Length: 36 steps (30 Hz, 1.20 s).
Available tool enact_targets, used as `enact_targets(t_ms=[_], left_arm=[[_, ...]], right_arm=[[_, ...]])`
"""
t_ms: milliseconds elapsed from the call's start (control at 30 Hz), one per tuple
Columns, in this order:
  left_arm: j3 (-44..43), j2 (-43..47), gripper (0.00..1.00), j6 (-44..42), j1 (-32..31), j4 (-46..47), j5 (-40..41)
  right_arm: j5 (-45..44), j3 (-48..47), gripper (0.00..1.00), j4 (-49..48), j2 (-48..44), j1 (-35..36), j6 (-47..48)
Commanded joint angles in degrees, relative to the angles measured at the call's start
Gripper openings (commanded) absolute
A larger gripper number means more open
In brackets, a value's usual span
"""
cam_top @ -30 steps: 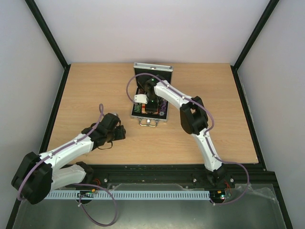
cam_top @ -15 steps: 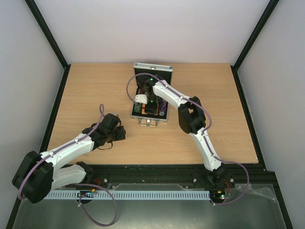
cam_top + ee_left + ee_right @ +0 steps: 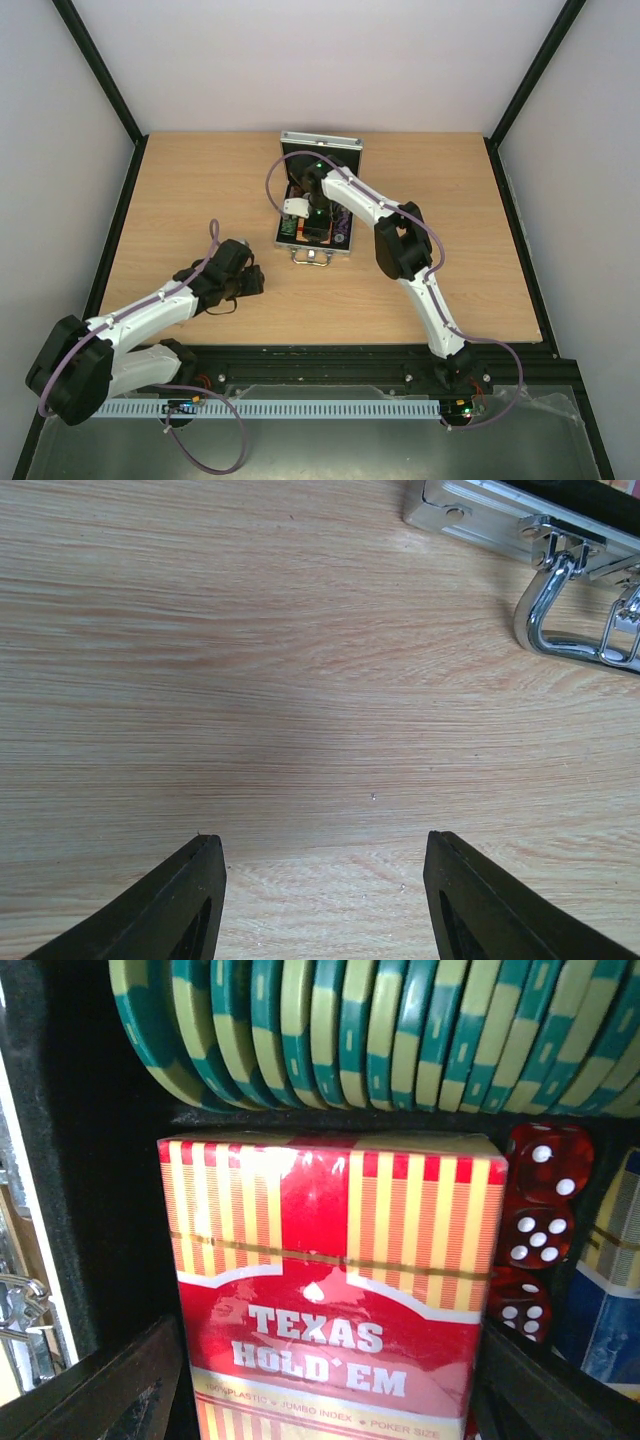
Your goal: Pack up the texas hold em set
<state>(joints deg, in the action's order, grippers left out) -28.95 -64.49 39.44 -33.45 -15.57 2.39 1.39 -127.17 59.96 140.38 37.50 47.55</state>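
The silver case lies open at the upper centre of the overhead view, lid up towards the back wall, handle facing the arms. Bare table runs wide to its left and right, out to the black frame rails on both sides. The right gripper hangs inside the case; its fingers stand wide on either side of the red card deck, close at its edges, and whether they press it I cannot tell. The deck sits in the black interior below a row of green chips, red dice just right of it. The left gripper, lower left, hovers over bare wood, fingers apart with nothing between them, the case's handle at the upper right of its view.
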Motion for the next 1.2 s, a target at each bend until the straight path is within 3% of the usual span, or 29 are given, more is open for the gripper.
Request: enact_targets(t_ms=[0, 67, 133, 200, 400, 600, 667, 733, 933, 1167], left_arm=[[0.9, 0.3, 0.57, -0.1, 0.2, 0.6, -0.5], [0.8, -0.2, 0.57, -0.3, 0.2, 0.8, -0.5], [0.7, -0.6, 0.57, -0.5, 0.2, 1.0, -0.6], [0.6, -1.1, 0.57, -0.5, 0.1, 1.2, -0.6], [0.5, -1.2, 0.57, -0.6, 0.2, 1.1, -0.7], [0.1, -1.4, 0.57, -0.8, 0.1, 1.3, -1.2], [-0.1, -1.5, 0.57, -0.7, 0.2, 1.3, -1.4], [-0.1, -1.2, 0.57, -0.6, 0.1, 1.1, -1.4], [0.4, -0.3, 0.57, -0.4, 0.1, 1.0, -1.3], [1.1, -0.1, 0.57, -0.2, 0.1, 1.3, -1.3]], right_arm=[[2.9, -1.8, 0.78, 7.7, 0.2, 0.2, 0.0], [1.7, -1.8, 0.79, 6.3, -0.1, 0.1, -1.1], [0.6, -1.7, 0.89, 4.2, -0.9, -0.1, -2.2], [-0.3, -1.8, 0.91, 2.5, -2.0, -0.1, -2.9], [-1.1, -1.8, 0.91, 0.3, -6.2, -0.1, -4.7], [-1.1, 0.0, 0.84, -4.6, -8.6, -0.2, -7.2], [-3.0, 1.7, 0.76, -8.4, -8.5, -0.2, -8.0], [-5.5, 2.6, 0.61, -10.8, -7.8, -0.2, -8.6], [-9.7, 2.7, 0.04, -12.6, -4.9, -0.2, -8.6], [-9.2, 5.9, 0.01, -11.2, -3.8, -0.1, -7.5]])
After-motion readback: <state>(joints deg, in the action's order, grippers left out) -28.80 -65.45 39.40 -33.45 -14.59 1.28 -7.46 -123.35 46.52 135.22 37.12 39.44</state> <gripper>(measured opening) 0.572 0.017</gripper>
